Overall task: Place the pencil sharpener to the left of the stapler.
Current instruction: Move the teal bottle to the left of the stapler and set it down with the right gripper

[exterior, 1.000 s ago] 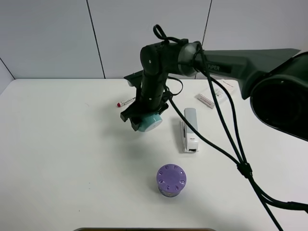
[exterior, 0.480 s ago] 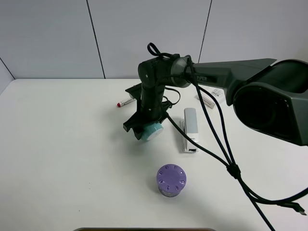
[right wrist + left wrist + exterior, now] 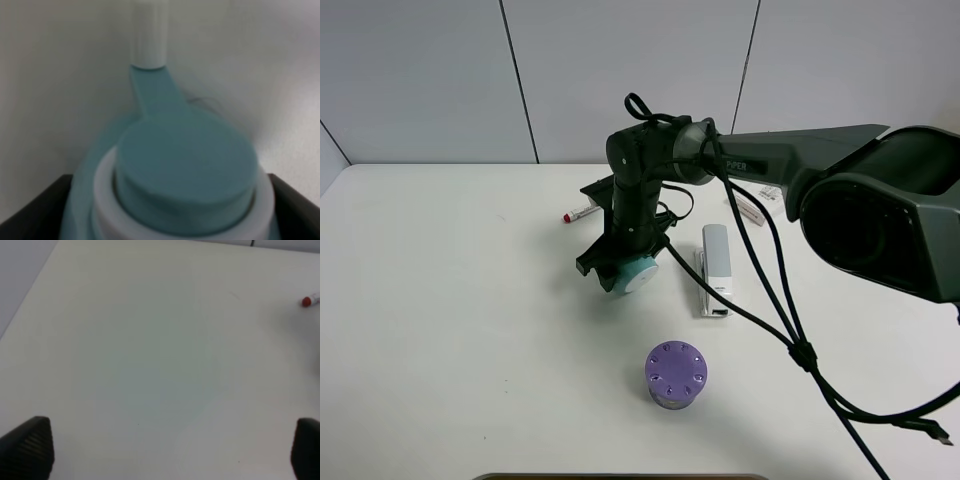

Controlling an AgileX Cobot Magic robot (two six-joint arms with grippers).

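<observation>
The white counter (image 3: 440, 330) carries everything. The right arm (image 3: 640, 190) reaches in from the right over its middle. The long grey-white stapler (image 3: 716, 262) lies right of centre. Just left of it the right claw (image 3: 622, 262) pinches the teal pencil sharpener (image 3: 638, 275) low over the counter; I cannot tell whether it touches down. The step in hand looks like the placing itself. Next, the sharpener needs settling on the counter, then the claw parts and lifts clear without nudging the stapler. The left claw (image 3: 160, 450) is spread wide, holding nothing. Nearer stands a purple dotted-top cylinder (image 3: 676, 373), its top closed and contents hidden. A red-capped marker (image 3: 582, 211) lies farther back.
</observation>
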